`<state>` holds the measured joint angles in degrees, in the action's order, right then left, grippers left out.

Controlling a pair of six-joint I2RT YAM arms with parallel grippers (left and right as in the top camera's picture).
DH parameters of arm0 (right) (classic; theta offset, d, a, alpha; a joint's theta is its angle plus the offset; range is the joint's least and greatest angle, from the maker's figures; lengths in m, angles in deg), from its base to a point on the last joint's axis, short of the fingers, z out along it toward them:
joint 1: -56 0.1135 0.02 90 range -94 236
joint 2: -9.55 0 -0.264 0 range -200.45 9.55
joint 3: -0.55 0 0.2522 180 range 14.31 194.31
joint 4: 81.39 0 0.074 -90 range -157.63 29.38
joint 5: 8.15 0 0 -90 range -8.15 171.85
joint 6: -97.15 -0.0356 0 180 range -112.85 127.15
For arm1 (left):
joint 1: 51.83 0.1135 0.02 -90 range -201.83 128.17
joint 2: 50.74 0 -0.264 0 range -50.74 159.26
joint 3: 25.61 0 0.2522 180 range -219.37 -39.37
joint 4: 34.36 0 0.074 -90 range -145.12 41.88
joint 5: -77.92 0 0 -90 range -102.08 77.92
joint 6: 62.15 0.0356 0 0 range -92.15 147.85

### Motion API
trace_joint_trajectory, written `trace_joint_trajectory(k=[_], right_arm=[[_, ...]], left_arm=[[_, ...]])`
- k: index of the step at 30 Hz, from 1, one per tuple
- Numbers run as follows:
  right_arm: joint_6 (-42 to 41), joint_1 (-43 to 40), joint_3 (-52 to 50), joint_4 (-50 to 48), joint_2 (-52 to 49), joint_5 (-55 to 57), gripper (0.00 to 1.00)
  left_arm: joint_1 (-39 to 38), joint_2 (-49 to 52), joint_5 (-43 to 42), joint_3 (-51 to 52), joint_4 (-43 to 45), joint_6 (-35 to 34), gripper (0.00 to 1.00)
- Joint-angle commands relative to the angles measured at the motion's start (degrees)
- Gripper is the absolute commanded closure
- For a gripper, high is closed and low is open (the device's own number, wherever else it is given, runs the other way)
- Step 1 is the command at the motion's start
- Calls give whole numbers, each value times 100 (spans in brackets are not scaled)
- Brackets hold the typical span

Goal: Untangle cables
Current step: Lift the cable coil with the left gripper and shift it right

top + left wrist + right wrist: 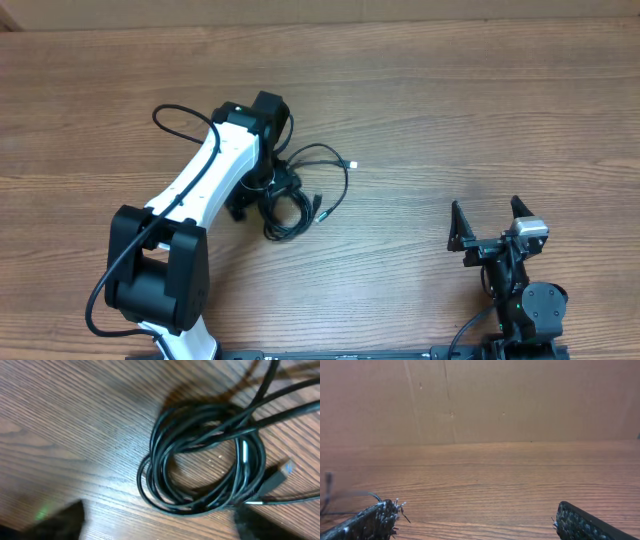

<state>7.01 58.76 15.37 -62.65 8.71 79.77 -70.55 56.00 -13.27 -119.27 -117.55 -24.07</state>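
Observation:
The cables (296,196) lie as a dark bunch on the wooden table, with loose ends running out to a small white tip (352,166) and a plug (322,212). In the left wrist view they form a coil of several black loops (205,460) flat on the wood, with a silver-tipped plug (285,470) at the right. My left gripper (160,530) hovers over the near edge of the coil, open, nothing between its fingers (60,522). My right gripper (490,225) stands far to the right, open and empty, with its fingertips (370,522) over bare wood.
The white left arm (215,165) stretches from the table's front edge over the bunch and hides part of it. Its own thick black cable (175,115) loops beside it. A brown wall (480,400) rises behind the table.

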Motion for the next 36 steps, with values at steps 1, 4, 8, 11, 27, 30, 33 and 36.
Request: trace_joint_trajectory(k=[1, 4, 8, 11, 27, 30, 33, 36], right_arm=[[24, 15, -57, -35, 46, 52, 0], [24, 15, -57, -35, 44, 52, 0], [24, 15, -57, -35, 46, 52, 0], [24, 15, -57, -35, 46, 52, 0], [24, 15, -57, -35, 44, 52, 0], [24, 15, -57, -35, 46, 52, 0], [24, 15, -57, -35, 46, 52, 0], [24, 15, -57, -35, 46, 52, 0]], left_arm=[[-7, -111, 160, 66, 92, 131, 0], [-13, -111, 105, 68, 227, 791, 0], [-140, -111, -474, 76, 352, 2039, 0], [-339, -111, -713, 114, 354, 2138, 0], [-1847, -109, 1043, 1475, 2225, 2341, 20], [-1840, -109, 1217, 1696, 2566, 2341, 25], [-1838, -111, 1377, 1718, 2623, 2343, 59], [-1838, -111, 1375, 1709, 2616, 2345, 96]])
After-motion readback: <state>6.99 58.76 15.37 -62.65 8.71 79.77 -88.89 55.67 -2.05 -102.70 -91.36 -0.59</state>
